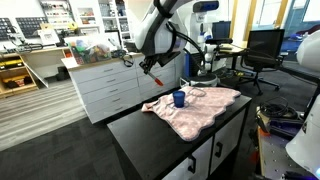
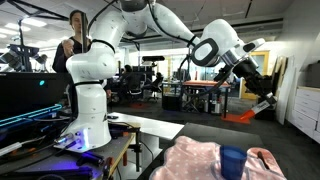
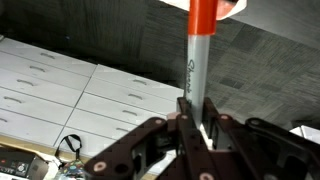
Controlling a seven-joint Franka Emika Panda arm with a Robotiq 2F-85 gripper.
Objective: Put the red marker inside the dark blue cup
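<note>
My gripper [image 3: 192, 115] is shut on the red marker [image 3: 196, 60], a grey barrel with a red cap pointing away from the jaws. In both exterior views the gripper [image 1: 152, 70] [image 2: 262, 103] hangs in the air with the marker [image 2: 241, 115], above and to one side of the dark blue cup [image 1: 179, 98]. The cup stands upright on a pink cloth [image 1: 208, 110] on the black table [image 1: 150, 135]. It also shows in an exterior view [image 2: 232, 162] on the cloth [image 2: 198, 160]. The cup is out of the wrist view.
White drawer cabinets [image 1: 112, 86] stand behind the table and show at the left in the wrist view [image 3: 60, 85]. Office chairs and desks [image 1: 262, 50] lie beyond. The robot's white base [image 2: 88, 105] stands on a side bench, with a person [image 2: 75, 35] behind it.
</note>
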